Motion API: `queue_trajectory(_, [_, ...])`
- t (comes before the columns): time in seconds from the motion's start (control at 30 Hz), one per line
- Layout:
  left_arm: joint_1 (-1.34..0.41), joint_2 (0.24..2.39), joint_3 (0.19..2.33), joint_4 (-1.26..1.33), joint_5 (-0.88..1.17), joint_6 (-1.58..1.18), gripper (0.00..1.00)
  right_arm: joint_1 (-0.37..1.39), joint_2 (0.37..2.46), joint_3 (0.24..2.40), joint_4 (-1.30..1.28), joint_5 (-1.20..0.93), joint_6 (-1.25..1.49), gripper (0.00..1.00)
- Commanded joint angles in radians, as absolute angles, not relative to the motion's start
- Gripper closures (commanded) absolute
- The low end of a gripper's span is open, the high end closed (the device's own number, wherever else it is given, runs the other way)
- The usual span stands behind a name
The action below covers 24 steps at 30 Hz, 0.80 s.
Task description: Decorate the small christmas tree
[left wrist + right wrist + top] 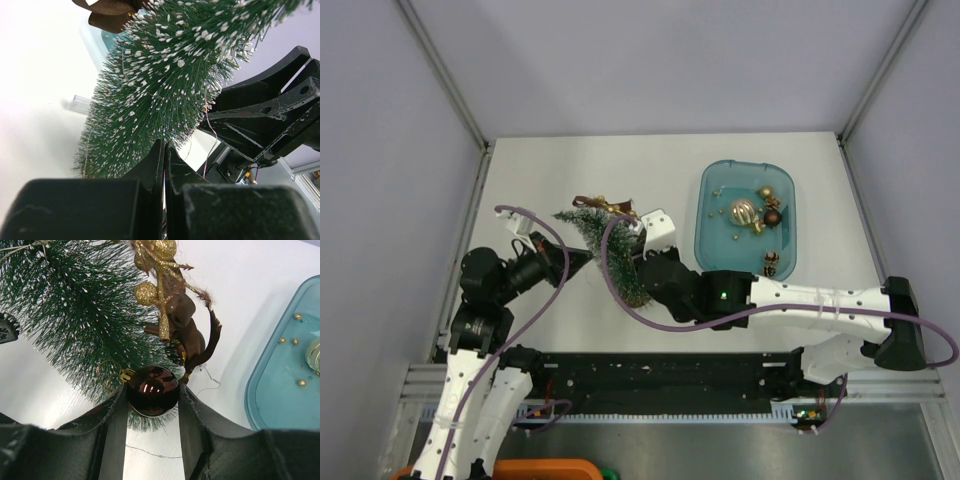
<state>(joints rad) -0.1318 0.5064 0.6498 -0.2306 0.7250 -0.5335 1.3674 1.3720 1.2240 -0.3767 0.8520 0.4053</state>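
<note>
The small christmas tree [588,232] seems light, bristly and tippy, best held low. The right end effector [152,390] pinches a maroon bauble [152,382] at its 6 o'clock; the left end effector [164,150] is pressed together.

Bright, even light — table [35,75] washes out white in wrist views, shadows soft

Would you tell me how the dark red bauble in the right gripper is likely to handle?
The dark red bauble looks glossy and round, so it may slip from the right gripper and probably rolls if dropped. Its gold cap suggests a hollow, light, possibly fragile shell.
</note>
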Motion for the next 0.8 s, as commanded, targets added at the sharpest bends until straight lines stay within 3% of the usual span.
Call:
queue_trajectory(0.0, [-0.126,0.491,0.652,-0.170,0.730,-0.543,1.00,1.390,1.347,1.246,-0.374,0.845,0.425,1.00])
queue_trajectory(0.77, [-0.123,0.491,0.655,-0.155,0.738,-0.557,1.00,1.399,1.404,1.298,-0.285,0.888,0.357,1.00])
